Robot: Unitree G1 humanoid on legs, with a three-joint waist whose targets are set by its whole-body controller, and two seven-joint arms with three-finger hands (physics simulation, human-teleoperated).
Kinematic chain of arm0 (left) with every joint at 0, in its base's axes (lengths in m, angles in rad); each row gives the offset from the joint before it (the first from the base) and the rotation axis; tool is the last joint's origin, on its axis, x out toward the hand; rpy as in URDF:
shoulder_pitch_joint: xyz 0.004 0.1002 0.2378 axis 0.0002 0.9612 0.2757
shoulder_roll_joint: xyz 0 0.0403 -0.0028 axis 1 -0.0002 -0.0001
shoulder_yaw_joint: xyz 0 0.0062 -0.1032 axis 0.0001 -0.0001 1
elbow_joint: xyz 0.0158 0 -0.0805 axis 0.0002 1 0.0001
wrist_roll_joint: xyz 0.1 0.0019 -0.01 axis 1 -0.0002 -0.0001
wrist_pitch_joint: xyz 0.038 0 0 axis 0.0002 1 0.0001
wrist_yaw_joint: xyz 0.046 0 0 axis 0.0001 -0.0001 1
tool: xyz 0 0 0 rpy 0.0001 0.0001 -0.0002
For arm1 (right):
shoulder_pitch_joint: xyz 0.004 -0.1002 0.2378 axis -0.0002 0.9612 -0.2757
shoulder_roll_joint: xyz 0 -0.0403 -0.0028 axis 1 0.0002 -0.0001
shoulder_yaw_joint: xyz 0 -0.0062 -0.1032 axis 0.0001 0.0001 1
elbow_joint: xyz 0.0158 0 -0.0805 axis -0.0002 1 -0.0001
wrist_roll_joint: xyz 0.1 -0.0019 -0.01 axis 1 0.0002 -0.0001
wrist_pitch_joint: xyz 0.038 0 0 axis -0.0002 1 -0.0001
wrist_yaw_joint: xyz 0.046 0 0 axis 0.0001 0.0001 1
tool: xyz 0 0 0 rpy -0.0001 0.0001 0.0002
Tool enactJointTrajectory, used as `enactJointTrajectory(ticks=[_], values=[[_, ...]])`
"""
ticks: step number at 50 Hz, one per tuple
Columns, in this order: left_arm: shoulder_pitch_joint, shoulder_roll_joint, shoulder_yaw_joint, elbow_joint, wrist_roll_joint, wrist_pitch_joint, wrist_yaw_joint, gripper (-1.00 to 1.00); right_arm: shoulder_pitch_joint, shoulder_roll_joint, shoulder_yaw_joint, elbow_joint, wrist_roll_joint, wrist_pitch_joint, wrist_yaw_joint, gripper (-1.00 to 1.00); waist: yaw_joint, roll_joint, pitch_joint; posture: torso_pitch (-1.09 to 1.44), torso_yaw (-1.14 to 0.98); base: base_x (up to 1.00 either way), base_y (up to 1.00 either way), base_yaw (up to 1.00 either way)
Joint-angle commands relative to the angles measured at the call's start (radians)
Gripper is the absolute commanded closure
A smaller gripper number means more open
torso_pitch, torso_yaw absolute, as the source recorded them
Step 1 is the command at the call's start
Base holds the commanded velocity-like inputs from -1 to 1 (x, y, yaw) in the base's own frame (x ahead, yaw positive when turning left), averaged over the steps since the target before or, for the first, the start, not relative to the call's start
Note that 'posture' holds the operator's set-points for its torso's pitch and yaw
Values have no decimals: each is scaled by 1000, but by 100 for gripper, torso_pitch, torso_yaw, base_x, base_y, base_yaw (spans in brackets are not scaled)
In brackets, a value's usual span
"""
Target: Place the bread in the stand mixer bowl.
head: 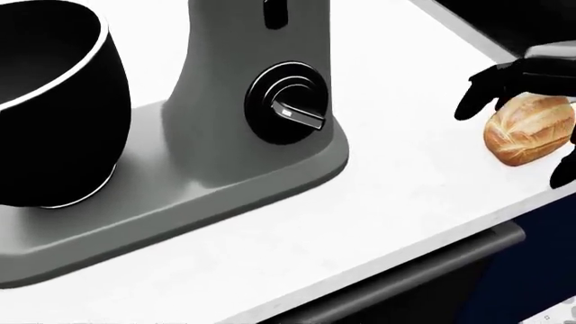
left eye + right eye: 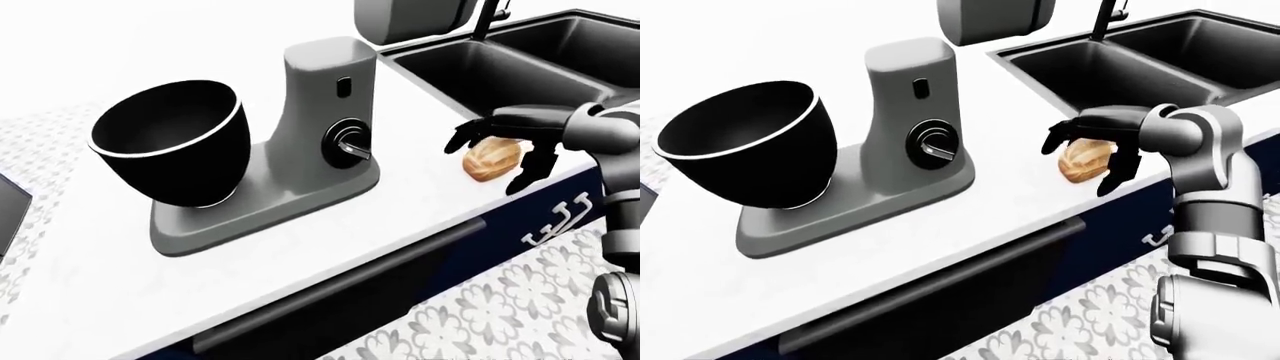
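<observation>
The bread [image 1: 529,129], a golden-brown roll, lies on the white counter [image 2: 420,195] near its lower right edge. My right hand [image 2: 1080,155] arches over it, with the dark fingers [image 1: 477,94] spread above and beside the roll, not closed round it. The stand mixer [image 2: 325,105] is grey, with a black knob facing me. Its black bowl [image 2: 170,142] sits on the mixer's base to the left, open and empty, well left of the bread. My left hand is not in view.
A black double sink [image 2: 510,67] with a dark tap lies at the top right, beyond the bread. Under the counter edge runs a dark bar handle [image 2: 330,300], and a navy drawer carries a white handle [image 2: 555,225]. Patterned floor tiles show below.
</observation>
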Motion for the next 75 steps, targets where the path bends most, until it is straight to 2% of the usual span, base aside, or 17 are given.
enactJointTrajectory(ticks=[1, 4, 5, 7, 9, 12, 15, 18, 22, 34, 42, 52, 62, 66, 75], values=[[-17, 29, 20, -24, -1, -26, -3, -100, -35, -15, -17, -33, 17, -3, -26, -30, 2, 2, -22, 0, 0, 0, 0, 0], [-22, 34, 22, -27, -11, -19, 5, -100, -29, -14, -19, -37, 22, -3, -23, -30, 1, 1, -22, 0, 0, 0, 0, 0], [-23, 35, 21, -26, -12, -20, 6, -100, -30, -15, -18, -33, 21, -5, -24, -20, 1, 1, -22, 0, 0, 0, 0, 0], [-22, 35, 20, -26, -12, -22, 6, -100, -33, -17, -17, -24, 19, -10, -26, -14, 2, 1, -21, 0, 0, 0, 0, 0], [-23, 36, 19, -25, -13, -22, 6, -100, -34, -17, -16, -21, 19, -12, -28, 11, 2, 1, -22, 0, 0, 0, 0, 0], [-21, 36, 21, -26, -13, -23, 6, -100, -28, -16, -18, -23, 21, -13, -28, 14, 3, 1, -22, 0, 0, 0, 0, 0], [-20, 34, 19, -28, -14, -23, 7, -100, -33, -17, -18, -24, 24, -13, -23, 58, 4, 1, -23, 0, 0, 0, 0, 0], [-19, 35, 20, -29, -14, -23, 7, -100, -33, -16, -18, -28, 27, -12, -20, 59, 5, 1, -24, 0, 0, 0, 0, 0], [-18, 35, 22, -28, -14, -23, 6, -100, -24, -13, -19, -37, 29, -11, -21, 100, 6, 1, -24, 0, 0, 0, 0, 0], [-13, 36, 28, -30, -16, -22, 5, -100, -65, -13, -21, -60, 65, 3, 22, 100, 4, 5, -24, 0, 0, 0, 0, 0], [-18, 42, 27, -24, -20, -23, 8, -100, -27, -12, -47, -219, 147, 60, 133, 100, 3, 4, -20, 0, 0, 0, 0, 0], [-19, 49, 28, -18, -26, -25, 10, -100, -22, 4, -65, -449, 266, 207, 269, 100, -1, 6, -15, 0, 0, 0, 0, 0], [-12, 50, 36, -16, -24, -27, 6, -100, 2, -20, -97, -661, 388, 337, 380, 100, 0, 4, -11, 0, 0, 0, 0, 0], [-14, 53, 35, -13, -24, -28, 5, -100, -4, -29, -110, -796, 455, 451, 428, 100, 1, 3, -11, 0, 0, 0, 0, 0], [-10, 52, 40, -13, -24, -28, 3, -100, -50, -38, -100, -979, 543, 625, 479, 100, -1, 4, -6, 0, 0, 0, 0, 0]])
